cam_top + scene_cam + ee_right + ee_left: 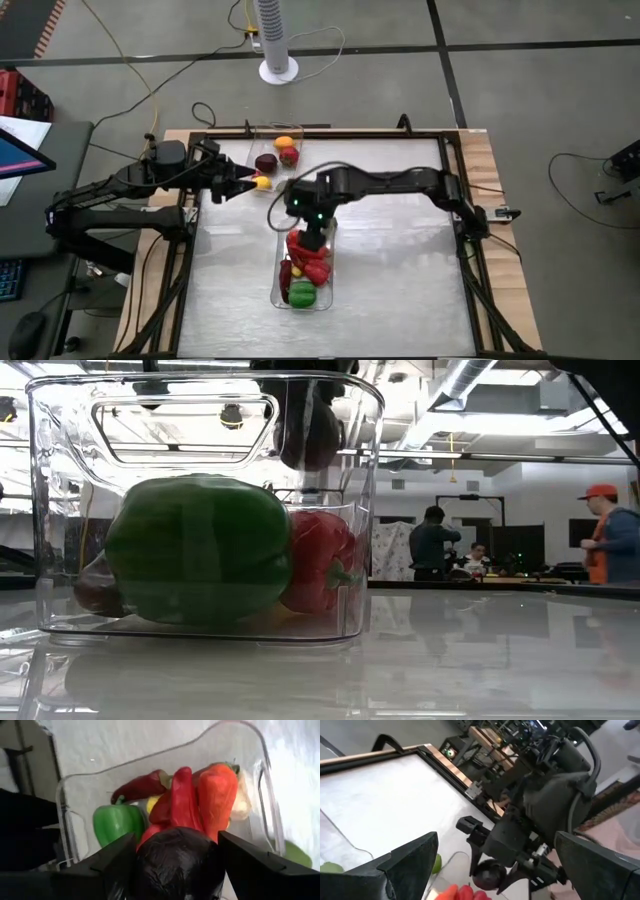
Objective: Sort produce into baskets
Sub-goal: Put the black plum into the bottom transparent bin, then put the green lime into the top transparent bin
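- Grey concrete floor is seen around the pale surface [400,260].
- A dark plum [175,862] is between the right gripper [312,232] jaws, above the 6 o'clock basket [277,290] of peppers [187,800].
- Left gripper [243,183] jaws are open beside the 12 o'clock basket [258,132].

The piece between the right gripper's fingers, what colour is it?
Dark purple, nearly black: a plum, clearest in the right wrist view.

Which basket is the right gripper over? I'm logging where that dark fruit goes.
The near basket holding the peppers, not the far basket; the right gripper is releasing a dark plum above it.
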